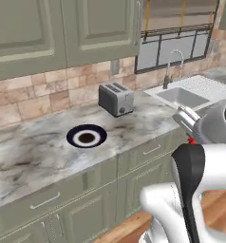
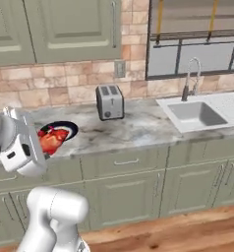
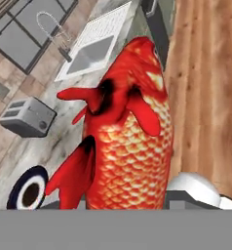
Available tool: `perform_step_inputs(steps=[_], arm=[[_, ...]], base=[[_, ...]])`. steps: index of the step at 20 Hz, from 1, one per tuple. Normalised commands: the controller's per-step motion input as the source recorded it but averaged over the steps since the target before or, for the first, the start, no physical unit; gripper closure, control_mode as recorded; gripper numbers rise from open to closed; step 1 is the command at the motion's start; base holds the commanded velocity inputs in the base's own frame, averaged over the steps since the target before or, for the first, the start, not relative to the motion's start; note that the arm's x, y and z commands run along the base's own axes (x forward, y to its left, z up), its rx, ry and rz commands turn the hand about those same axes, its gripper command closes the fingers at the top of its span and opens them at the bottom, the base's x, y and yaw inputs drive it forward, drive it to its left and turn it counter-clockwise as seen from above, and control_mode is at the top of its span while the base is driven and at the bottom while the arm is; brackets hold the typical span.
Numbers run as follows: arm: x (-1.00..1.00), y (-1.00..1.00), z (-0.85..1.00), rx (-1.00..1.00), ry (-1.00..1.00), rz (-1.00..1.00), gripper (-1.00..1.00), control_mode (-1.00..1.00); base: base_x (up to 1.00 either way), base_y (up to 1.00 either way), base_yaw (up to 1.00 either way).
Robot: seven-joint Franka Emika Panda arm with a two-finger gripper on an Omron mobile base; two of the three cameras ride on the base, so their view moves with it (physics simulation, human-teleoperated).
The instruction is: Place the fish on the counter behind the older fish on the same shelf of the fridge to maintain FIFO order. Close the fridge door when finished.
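The counter (image 1: 48, 147) is the largest thing: a long marbled grey-and-white stone top over olive-green cabinets (image 2: 124, 192). In the left base view it runs from 8 o'clock up to 2 o'clock. Above it there is a brick backsplash (image 1: 43, 97) and green wall cabinets (image 1: 62, 33). A window (image 2: 197, 44) stands at 1 o'clock in the right base view. Under it a white sink (image 2: 195, 114) with a curved faucet (image 2: 192, 78) is set in the counter, at 3 o'clock.

A silver toaster (image 1: 116, 98) stands on the counter near the wall, about the middle of the left base view. At 7 o'clock from the toaster lies a dark round plate (image 1: 86, 136) with a white ring, flat on the stone, well apart from the toaster.

The gripper (image 2: 40, 140) is at 9 o'clock in the right base view, above the front edge of the counter and just before the plate. The jaws pinch the fish (image 3: 125, 141), which is off the counter and up in the air. In the hand view the orange-red fish stands in the middle, scales and dark-rooted fins clear, its head toward 12 o'clock. In the right base view the fish shows as a red patch beside the white hand, in front of the plate. A small red bit shows at 3 o'clock in the left base view behind the arm.
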Motion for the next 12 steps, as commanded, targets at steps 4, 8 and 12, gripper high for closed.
perform_step_inputs(steps=[4,8,12], arm=[[0.0,0.0,0.0,0.0,0.0,0.0,1.0,1.0],[0.0,0.0,0.0,0.0,0.0,0.0,1.0,1.0],[0.0,0.0,0.0,0.0,0.0,0.0,1.0,1.0]], base=[[-0.13,0.01,-0.95],[0.0,0.0,-1.0],[0.0,0.0,-1.0]])
